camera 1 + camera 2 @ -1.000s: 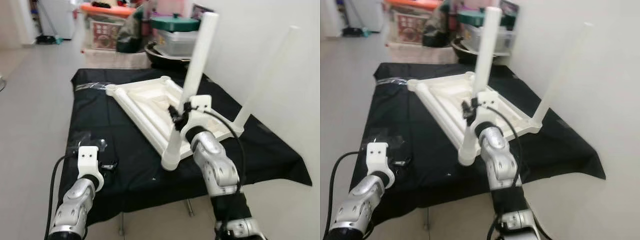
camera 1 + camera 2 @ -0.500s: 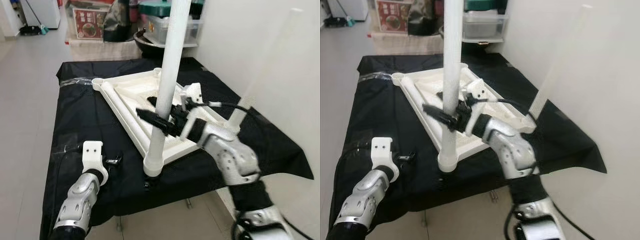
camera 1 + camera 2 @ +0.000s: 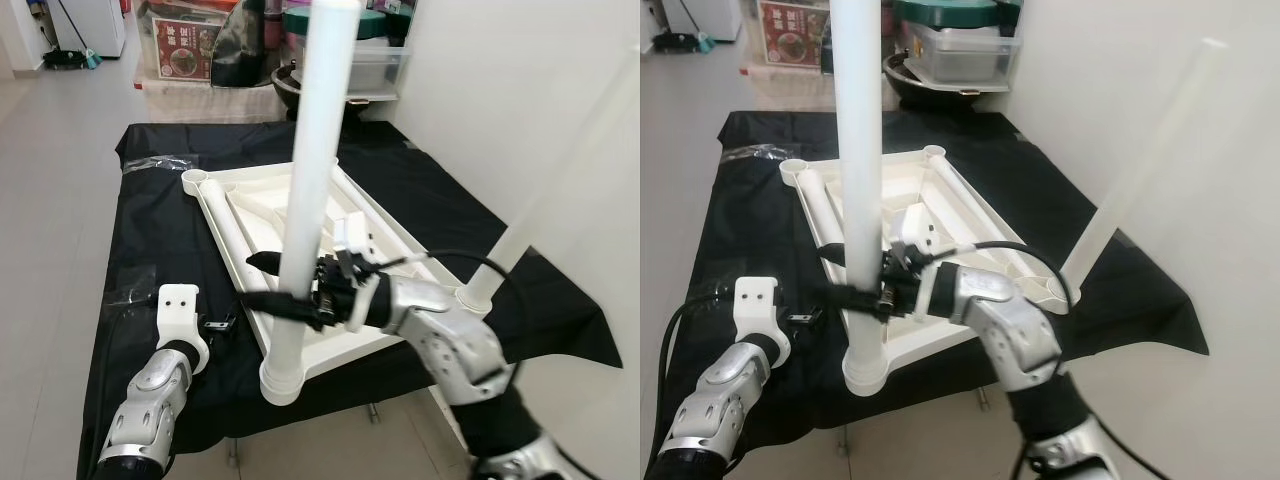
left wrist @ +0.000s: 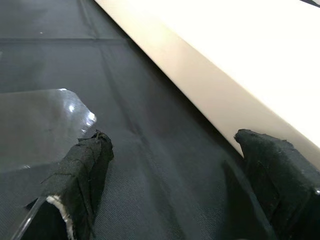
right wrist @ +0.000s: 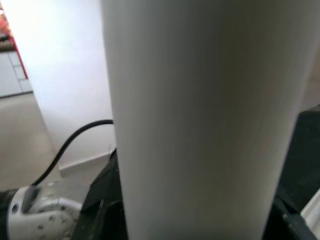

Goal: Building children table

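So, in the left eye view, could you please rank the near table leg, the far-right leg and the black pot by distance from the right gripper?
1. Near table leg: inside the right gripper.
2. Far-right leg: standing at the tabletop's right corner.
3. Black pot: beyond the table, at the back.

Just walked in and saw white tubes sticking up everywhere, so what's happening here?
The robot is putting together a small white table. The tabletop lies upside down on a black cloth. The right gripper has its fingers around a white leg standing upright in the near corner socket. Another leg stands at the corner by the wall. The left gripper rests open, low over the cloth beside the tabletop's edge, holding nothing.
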You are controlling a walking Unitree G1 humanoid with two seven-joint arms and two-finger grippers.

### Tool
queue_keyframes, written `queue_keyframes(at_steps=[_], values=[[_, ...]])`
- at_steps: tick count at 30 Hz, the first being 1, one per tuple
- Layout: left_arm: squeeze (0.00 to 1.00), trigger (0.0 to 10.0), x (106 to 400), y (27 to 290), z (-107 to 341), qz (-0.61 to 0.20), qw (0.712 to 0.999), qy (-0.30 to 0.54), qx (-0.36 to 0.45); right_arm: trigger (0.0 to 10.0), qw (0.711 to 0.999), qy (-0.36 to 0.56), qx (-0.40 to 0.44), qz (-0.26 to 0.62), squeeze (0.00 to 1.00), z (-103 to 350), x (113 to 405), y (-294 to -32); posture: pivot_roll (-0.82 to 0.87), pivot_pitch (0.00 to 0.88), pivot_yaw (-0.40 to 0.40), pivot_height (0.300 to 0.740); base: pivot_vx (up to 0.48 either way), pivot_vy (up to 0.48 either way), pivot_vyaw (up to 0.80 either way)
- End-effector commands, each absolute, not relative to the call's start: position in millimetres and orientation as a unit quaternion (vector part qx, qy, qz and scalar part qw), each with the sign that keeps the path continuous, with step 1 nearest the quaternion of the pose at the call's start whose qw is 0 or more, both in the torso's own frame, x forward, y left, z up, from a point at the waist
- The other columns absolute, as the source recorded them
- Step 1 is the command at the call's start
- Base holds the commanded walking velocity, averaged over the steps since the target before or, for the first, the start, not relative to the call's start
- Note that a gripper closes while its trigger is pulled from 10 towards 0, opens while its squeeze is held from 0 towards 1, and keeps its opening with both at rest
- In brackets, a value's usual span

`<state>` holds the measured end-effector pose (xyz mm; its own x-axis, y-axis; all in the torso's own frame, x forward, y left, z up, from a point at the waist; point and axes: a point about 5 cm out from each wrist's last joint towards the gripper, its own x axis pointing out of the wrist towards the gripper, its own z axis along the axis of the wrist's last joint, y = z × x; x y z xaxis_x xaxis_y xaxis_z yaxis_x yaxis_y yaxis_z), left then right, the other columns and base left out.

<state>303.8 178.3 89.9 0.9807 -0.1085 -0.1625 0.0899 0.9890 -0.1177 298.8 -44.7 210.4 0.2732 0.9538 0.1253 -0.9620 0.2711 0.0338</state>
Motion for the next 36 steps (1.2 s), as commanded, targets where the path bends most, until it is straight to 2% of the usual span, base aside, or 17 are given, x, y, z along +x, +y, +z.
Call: queue_keyframes(at_steps=[1,3,5,9,11,14,15,18,19,23,24,26,27,29,30,32,36], values=[[0.0,10.0,303,177,83,-0.05,0.992,0.103,-0.051,0.0,0.838,-0.018,0.046,0.544,0.0,204,312,-53,0.09,0.0,-0.139,0.74,0.0,0.0,0.0],[0.0,10.0,304,177,84,-0.051,0.992,0.102,-0.051,0.0,0.879,0.016,0.034,0.476,0.0,195,325,-59,0.09,0.0,-0.139,0.74,0.0,0.0,0.0],[0.0,10.0,303,177,84,-0.051,0.992,0.102,-0.051,0.0,0.94,0.076,0.007,0.332,0.0,177,346,-77,0.08,0.0,-0.138,0.74,0.0,0.0,0.0],[0.0,10.0,303,176,83,-0.051,0.992,0.102,-0.052,0.0,0.967,0.114,0.0,0.228,0.0,165,356,-94,0.08,0.0,-0.138,0.74,0.0,0.0,0.0],[0.0,10.0,302,175,82,-0.052,0.992,0.104,-0.053,0.0,0.989,0.13,-0.017,0.072,0.0,149,357,-124,0.08,0.0,-0.136,0.74,0.0,0.0,0.0],[0.0,10.0,301,175,81,-0.051,0.992,0.105,-0.053,0.0,0.991,0.13,-0.025,0.028,0.0,144,353,-128,0.08,0.0,-0.136,0.74,0.0,0.0,0.0],[0.0,10.0,301,176,81,-0.051,0.992,0.105,-0.054,4.2,0.989,0.122,-0.032,0.073,0.0,147,351,-114,0.08,0.0,-0.134,0.74,0.0,0.0,0.0],[0.0,10.0,301,176,81,-0.05,0.992,0.105,-0.054,4.2,0.987,0.115,-0.037,0.104,0.0,150,349,-103,0.08,0.0,-0.134,0.74,0.0,0.0,0.0],[0.0,10.0,301,177,81,-0.05,0.992,0.106,-0.053,10.0,0.982,0.06,0.015,0.18,1.0,171,346,-83,0.08,0.0,-0.132,0.74,0.0,0.0,0.0],[0.0,10.0,302,178,82,-0.049,0.992,0.105,-0.052,10.0,0.972,0.031,0.062,0.223,1.0,189,351,-78,0.08,0.0,-0.133,0.74,0.0,0.0,0.0],[0.0,10.0,302,179,82,-0.049,0.992,0.105,-0.052,10.0,0.961,0.013,0.065,0.27,0.0,197,350,-73,0.08,0.0,-0.137,0.74,0.0,0.0,0.0],[0.0,10.0,302,179,82,-0.049,0.992,0.105,-0.052,10.0,0.961,0.013,0.065,0.27,0.0,197,350,-73,0.08,0.0,-0.137,0.74,0.0,0.0,0.0],[0.0,10.0,302,179,82,-0.048,0.992,0.104,-0.052,10.0,0.944,-0.007,0.071,0.322,0.0,206,346,-69,0.08,0.0,-0.137,0.74,0.0,0.0,0.0],[0.0,10.0,303,179,82,-0.048,0.992,0.104,-0.052,10.0,0.868,-0.067,0.067,0.487,0.0,227,319,-64,0.09,0.0,-0.14,0.74,0.0,0.0,0.0],[0.0,10.0,303,179,82,-0.048,0.992,0.104,-0.052,10.0,0.868,-0.067,0.067,0.487,0.0,227,319,-64,0.09,0.0,-0.14,0.74,0.0,0.0,0.0],[0.0,10.0,302,178,82,-0.048,0.992,0.103,-0.051,10.0,0.812,-0.085,0.102,0.568,0.0,240,304,-66,0.1,0.0,-0.151,0.74,0.0,0.0,0.0],[0.0,10.0,301,180,81,-0.044,0.992,0.103,-0.05,10.0,0.781,-0.098,0.121,0.605,0.0,248,295,-63,0.1,0.0,-0.152,0.74,0.0,0.0,0.0]])
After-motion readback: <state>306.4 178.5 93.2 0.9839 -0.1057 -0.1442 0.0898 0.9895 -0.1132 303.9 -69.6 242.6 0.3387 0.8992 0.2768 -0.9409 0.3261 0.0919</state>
